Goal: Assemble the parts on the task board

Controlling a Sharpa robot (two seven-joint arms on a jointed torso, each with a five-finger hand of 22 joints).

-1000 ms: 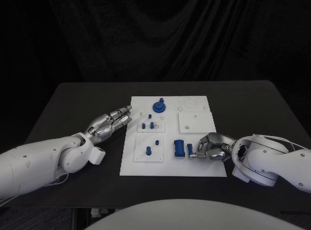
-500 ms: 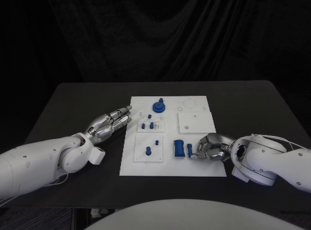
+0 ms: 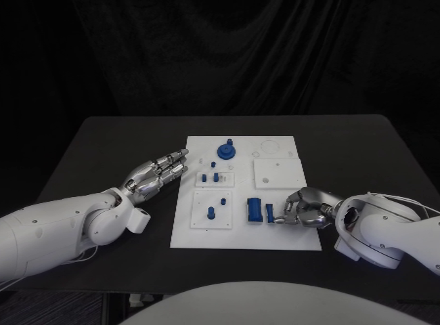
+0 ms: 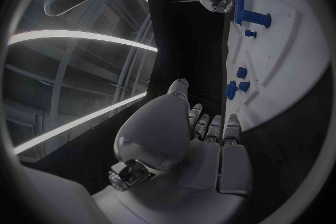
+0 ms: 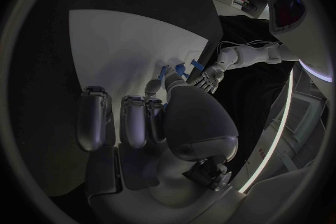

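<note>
The white task board [image 3: 279,233] lies mid-table. My right hand [image 3: 306,208] hovers over its front right part, fingers curled in, beside a small upright blue part [image 3: 270,214] just right of a larger blue block [image 3: 253,209]. In the right wrist view that blue part [image 5: 168,71] sits at the fingertips [image 5: 153,87] of my right hand [image 5: 157,123] over the board [image 5: 112,39]. My left hand [image 3: 160,171] hovers flat and open beside the board's left edge, holding nothing. In the left wrist view my left hand [image 4: 203,140] stretches alongside the board [image 4: 287,50].
A round blue part with a peg [image 3: 226,149] stands at the board's far side. Small blue pegs [image 3: 211,177] stand in a raised plate. Another blue part [image 3: 212,213] lies on the front left plate. A square plate [image 3: 277,170] sits at the right.
My right hand and forearm have shifted very slightly right, the small blue part still standing beside its fingertips. The left hand has not moved.
</note>
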